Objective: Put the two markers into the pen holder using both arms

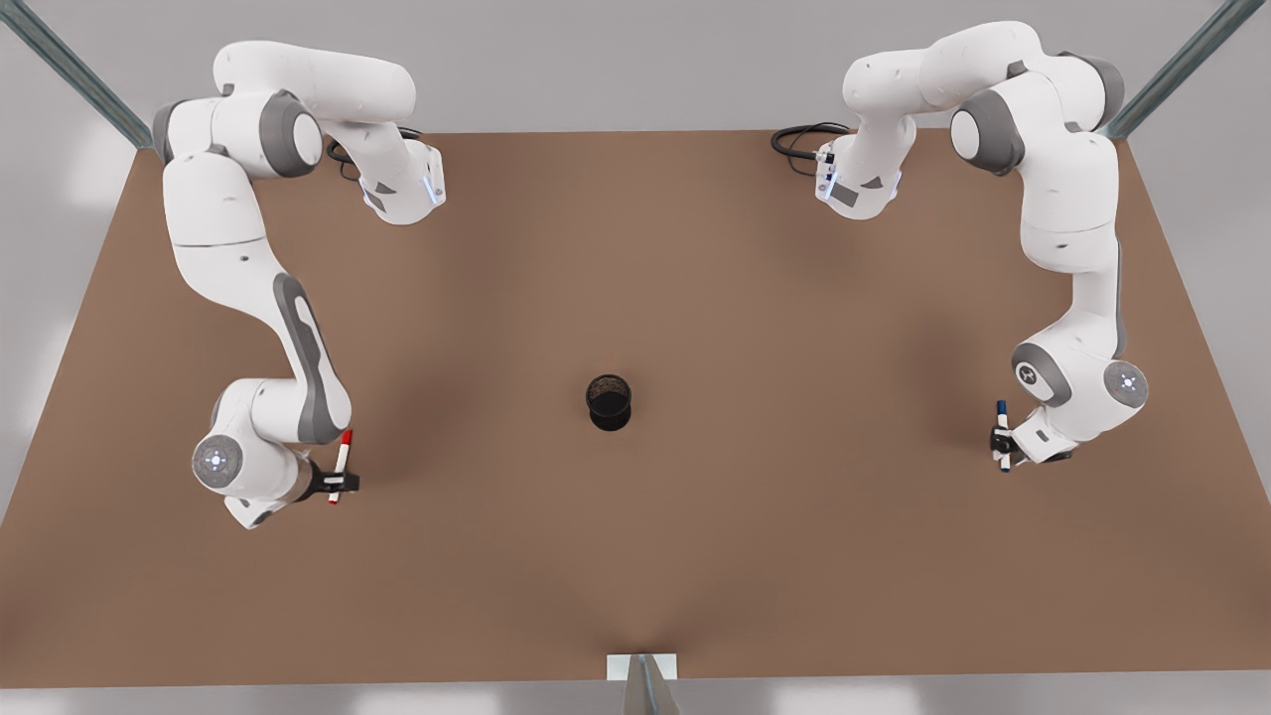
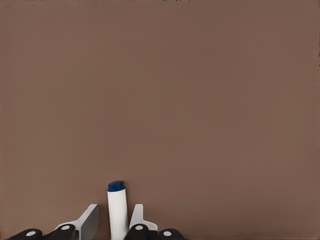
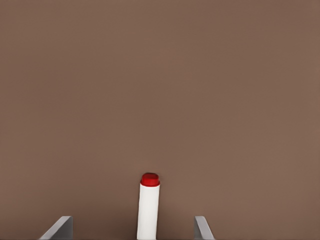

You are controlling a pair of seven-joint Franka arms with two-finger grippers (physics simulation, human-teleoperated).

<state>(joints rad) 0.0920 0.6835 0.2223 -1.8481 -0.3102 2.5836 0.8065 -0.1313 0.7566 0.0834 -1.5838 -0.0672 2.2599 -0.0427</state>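
though apart, red marker (image 1: 341, 463), right tool (image 1: 344, 484); blue marker (image 1: 1003, 433), left tool (image 1: 1001, 447); axes front-to-back

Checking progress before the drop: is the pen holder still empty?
It looks empty. The pen holder stands upright alone mid-table; the red marker sits at the right gripper, the blue marker at the left gripper.

Brown table (image 1: 635, 556), grey floor, metal struts (image 1: 70, 74)

My front camera hangs high, looking almost straight down on the whole brown table (image 1: 635, 556) (both arm bases at the frame's top). My 2 wrist cameras face that same tabletop at close range, past their own fingers (image 2: 90, 220).
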